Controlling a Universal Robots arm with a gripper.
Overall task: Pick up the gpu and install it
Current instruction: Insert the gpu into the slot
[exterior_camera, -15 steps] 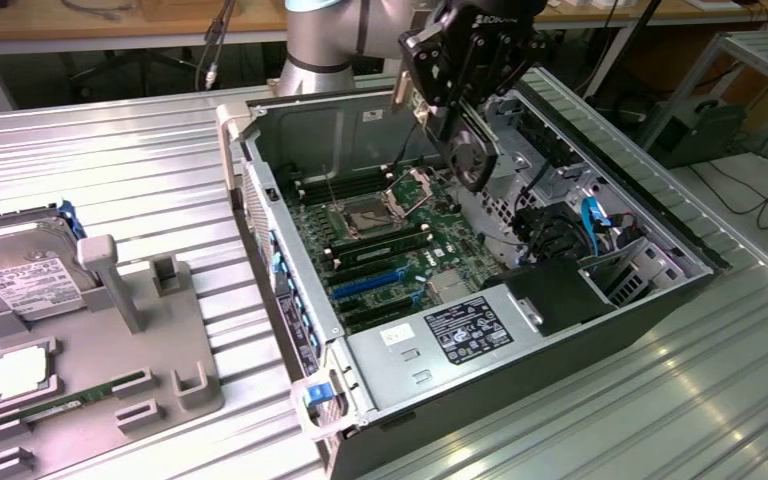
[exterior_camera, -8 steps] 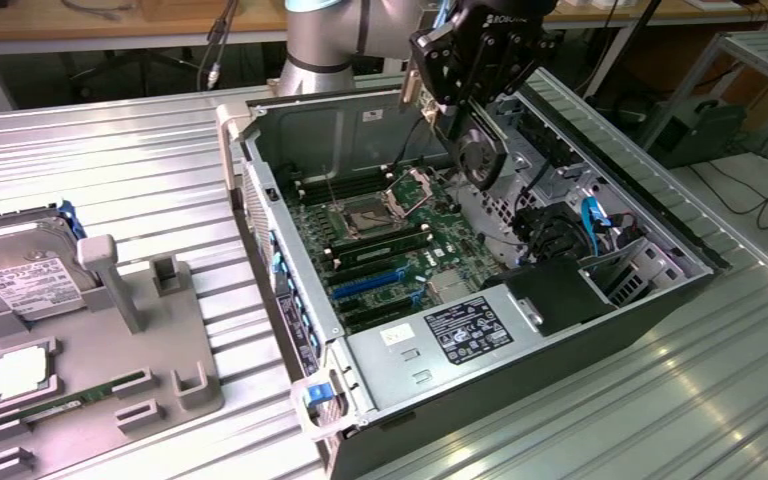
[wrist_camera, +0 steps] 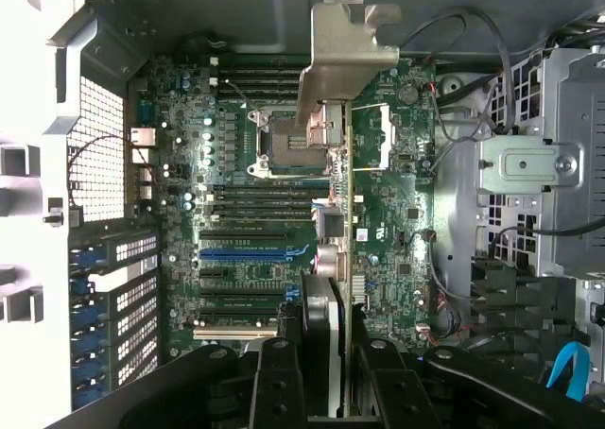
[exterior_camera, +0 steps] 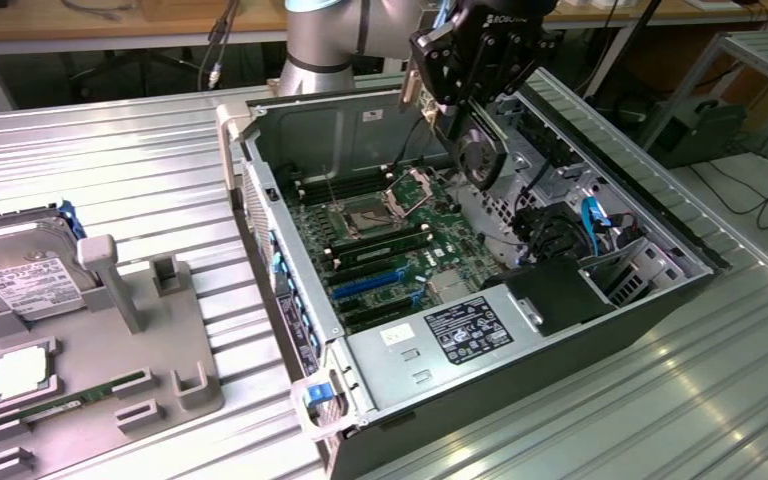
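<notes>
Newbie: so where's the graphics card [exterior_camera: 482, 152] right now, is it in yet?

Regular: nope, not seated. The gripper [exterior_camera: 475, 112] is clamped on it, a finger [wrist_camera: 279, 382] on each side of the board. The card hangs in the air over the open computer case [exterior_camera: 624, 230], up near the case's far end by the arm. Its round fan side shows in the exterior view.

Newbie: and over which bit of the motherboard [exterior_camera: 384, 240]?

Regular: from the wrist view the card is edge-on, just beside the processor socket [wrist_camera: 284, 145], with its silver bracket [wrist_camera: 336, 60] sticking out past the socket. The blue slots [wrist_camera: 250, 254] sit off to one side, apart from the card.

Newbie: anything else on the worktop [exterior_camera: 117, 150]?

Regular: yeah, a grey holder [exterior_camera: 157, 340] by the worktop's edge on the exterior view's left. A hard drive [exterior_camera: 24, 280] leans at one corner of it and a green memory stick [exterior_camera: 84, 403] lies along its near edge. All of that is well apart from the gripper.
</notes>
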